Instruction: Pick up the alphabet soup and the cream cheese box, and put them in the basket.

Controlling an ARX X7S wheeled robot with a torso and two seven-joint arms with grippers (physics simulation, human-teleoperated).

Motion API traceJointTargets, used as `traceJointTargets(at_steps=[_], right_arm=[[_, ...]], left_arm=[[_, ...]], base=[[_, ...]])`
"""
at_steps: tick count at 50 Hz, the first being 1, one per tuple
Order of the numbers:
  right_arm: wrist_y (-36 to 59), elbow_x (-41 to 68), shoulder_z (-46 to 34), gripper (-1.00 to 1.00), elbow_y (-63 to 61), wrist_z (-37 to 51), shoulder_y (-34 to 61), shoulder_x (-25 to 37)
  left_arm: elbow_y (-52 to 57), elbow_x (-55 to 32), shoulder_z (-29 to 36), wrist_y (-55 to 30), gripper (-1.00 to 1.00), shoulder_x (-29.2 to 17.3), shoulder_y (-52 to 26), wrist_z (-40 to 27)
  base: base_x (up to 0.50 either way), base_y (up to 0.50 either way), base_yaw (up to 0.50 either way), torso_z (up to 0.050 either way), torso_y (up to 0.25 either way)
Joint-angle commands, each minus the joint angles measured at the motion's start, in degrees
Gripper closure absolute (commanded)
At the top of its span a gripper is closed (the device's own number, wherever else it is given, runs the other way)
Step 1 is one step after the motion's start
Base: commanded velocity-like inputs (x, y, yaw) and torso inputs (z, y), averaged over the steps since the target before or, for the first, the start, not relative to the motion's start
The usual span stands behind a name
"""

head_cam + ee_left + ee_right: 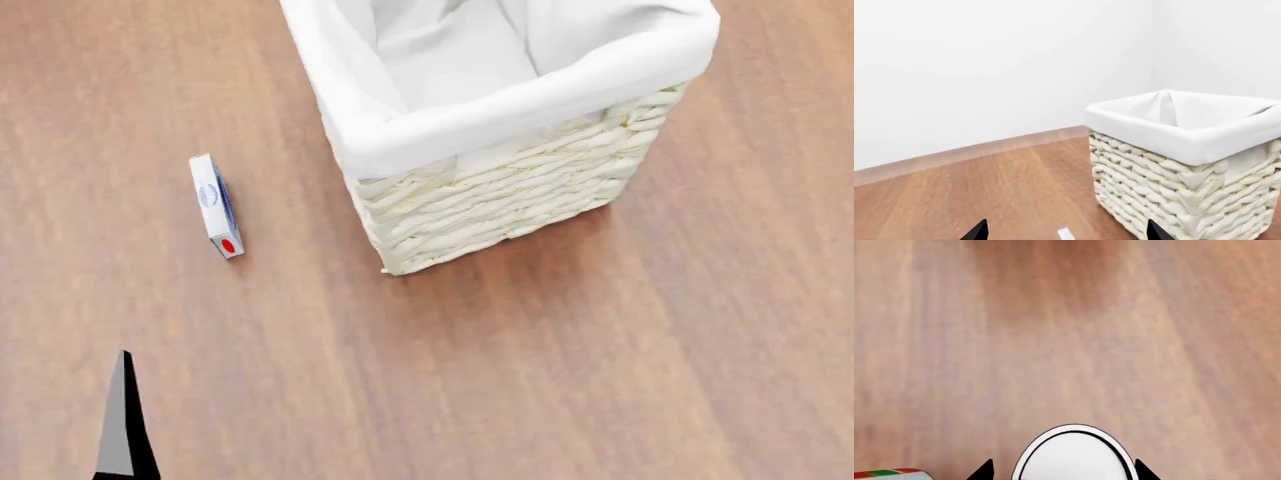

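The basket (507, 190) is cream woven wicker with a white liner, and stands at the top middle of the head view. The cream cheese box (216, 205) lies on the wood floor to its left, apart from it. My left gripper (1067, 231) is open above the floor, with a white corner of the cream cheese box (1065, 234) between its tips and the basket (1187, 195) close on one side. Of the alphabet soup (1074, 457) only the white top shows; its label is hidden. My right gripper (1062, 471) is open, one tip on each side of that top.
A red-and-green can (887, 473) stands close beside the alphabet soup. Bare wood floor (601, 380) spreads around the basket. White walls (987, 65) with a pale skirting board rise behind the basket. One dark left fingertip (124, 430) pokes into the head view's lower left.
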Motion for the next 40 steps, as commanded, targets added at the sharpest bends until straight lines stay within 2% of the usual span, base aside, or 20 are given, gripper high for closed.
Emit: traceJointTargets(at_steps=[1,25,26,40], right_arm=[[-0.26,-1.55,-0.93,-1.00,1.97,-1.49,-0.27,-0.89],[-0.59,-5.54,-2.95,-1.00,5.08,-3.21,-0.88,-2.34],[-0.68,-5.54,-2.93,1.00,5.23,-3.24,-0.92,-2.41],[-1.78,-6.69,-3.19,1.00,5.26,-3.54,-2.00,-2.32]], left_arm=[[-0.25,0.18,0.13,-0.14,-1.00,-0.06,-0.05,-0.26],[-1.18,-0.15,0.16,0.30,-1.00,-0.22,-0.22,-0.55],[-1.28,-0.14,0.17,0.36,-1.00,-0.22,-0.22,-0.57],[-1.37,-0.34,0.36,0.61,-1.00,-0.33,-0.35,-0.59]], base=[[0.00,0.00,0.00,0.000,0.000],[0.00,0.00,0.00,0.000,0.000],[0.00,0.00,0.00,0.000,0.000],[0.00,0.00,0.00,0.000,0.000]])
